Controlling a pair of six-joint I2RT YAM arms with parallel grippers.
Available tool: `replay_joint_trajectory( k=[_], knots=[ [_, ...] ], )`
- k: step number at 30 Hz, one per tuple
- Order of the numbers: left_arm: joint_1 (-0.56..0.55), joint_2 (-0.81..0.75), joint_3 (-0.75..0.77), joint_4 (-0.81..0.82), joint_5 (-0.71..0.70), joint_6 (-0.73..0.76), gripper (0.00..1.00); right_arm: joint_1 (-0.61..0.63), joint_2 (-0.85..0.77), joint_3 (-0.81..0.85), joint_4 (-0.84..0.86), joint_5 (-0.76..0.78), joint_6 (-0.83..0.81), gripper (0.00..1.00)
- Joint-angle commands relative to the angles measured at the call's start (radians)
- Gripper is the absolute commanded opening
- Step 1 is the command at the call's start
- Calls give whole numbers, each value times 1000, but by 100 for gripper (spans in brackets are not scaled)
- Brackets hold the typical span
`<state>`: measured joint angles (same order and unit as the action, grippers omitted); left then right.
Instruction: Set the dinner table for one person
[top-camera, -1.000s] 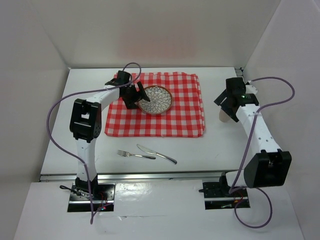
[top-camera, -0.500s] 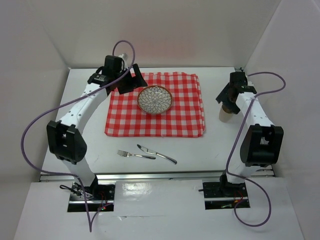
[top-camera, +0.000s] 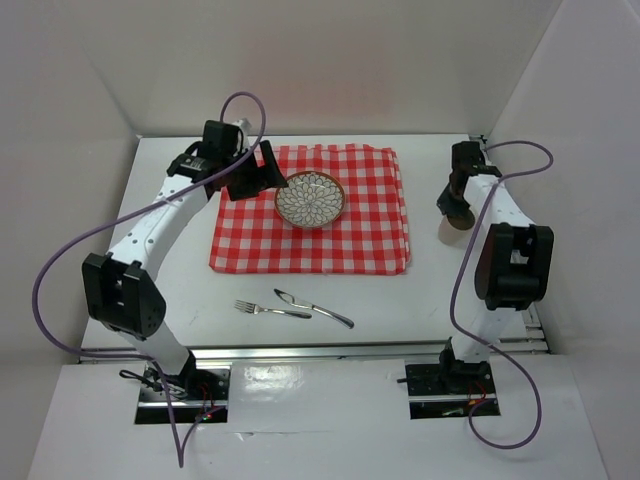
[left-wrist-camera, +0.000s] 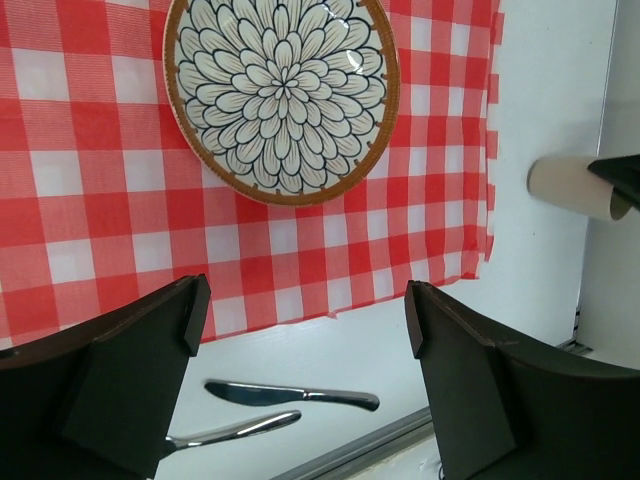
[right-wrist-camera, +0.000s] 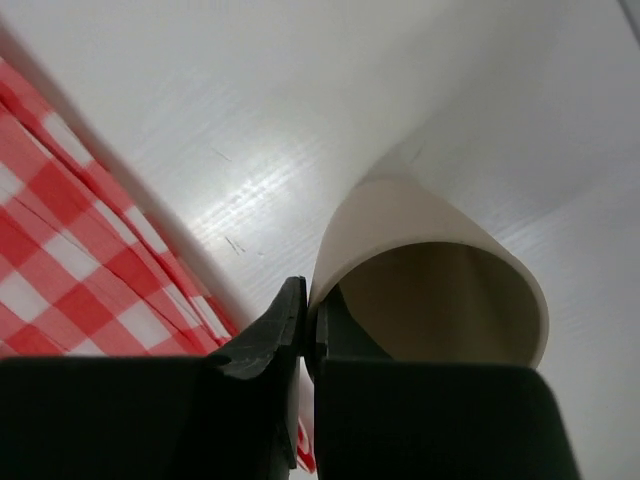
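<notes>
The dinner table (top-camera: 150, 270) is a wide white top. A patterned plate (top-camera: 310, 199) (left-wrist-camera: 280, 95) sits on the red-checked cloth (top-camera: 360, 240). My left gripper (top-camera: 262, 172) (left-wrist-camera: 300, 330) hovers open just left of the plate, holding nothing. A beige cup (top-camera: 449, 232) (right-wrist-camera: 420, 220) stands upright to the right of the cloth. My right gripper (top-camera: 458, 210) (right-wrist-camera: 310, 320) is shut on the cup's rim, one finger inside and one outside. A fork (top-camera: 262, 309) and a knife (top-camera: 315, 308) lie on the table in front of the cloth.
White walls enclose the table at the back and both sides. A silver rail (top-camera: 300, 352) runs along the near edge. The cup (left-wrist-camera: 565, 185) stands close to the right wall. Purple cables loop off both arms.
My right gripper came down onto the cup and closed on its rim. My left arm drew up and back to the left, away from the plate, staying open.
</notes>
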<state>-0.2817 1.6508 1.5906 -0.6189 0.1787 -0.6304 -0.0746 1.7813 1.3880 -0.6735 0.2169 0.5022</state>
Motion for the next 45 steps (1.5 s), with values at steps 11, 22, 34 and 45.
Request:
replay_joint_trajectory(
  k=[11, 22, 34, 45],
  knots=[
    [-2, -155, -18, -65, -31, 46, 97, 209, 349, 765, -168, 0, -191, 0],
    [-11, -200, -130, -65, -41, 55, 96, 300, 569, 1005, -90, -68, -221, 0],
    [-11, -218, -176, -65, -31, 55, 96, 320, 687, 1080, -80, -31, -231, 0],
    [-11, -197, -219, -47, -42, 55, 96, 338, 707, 1091, -61, -57, -249, 0]
  ],
)
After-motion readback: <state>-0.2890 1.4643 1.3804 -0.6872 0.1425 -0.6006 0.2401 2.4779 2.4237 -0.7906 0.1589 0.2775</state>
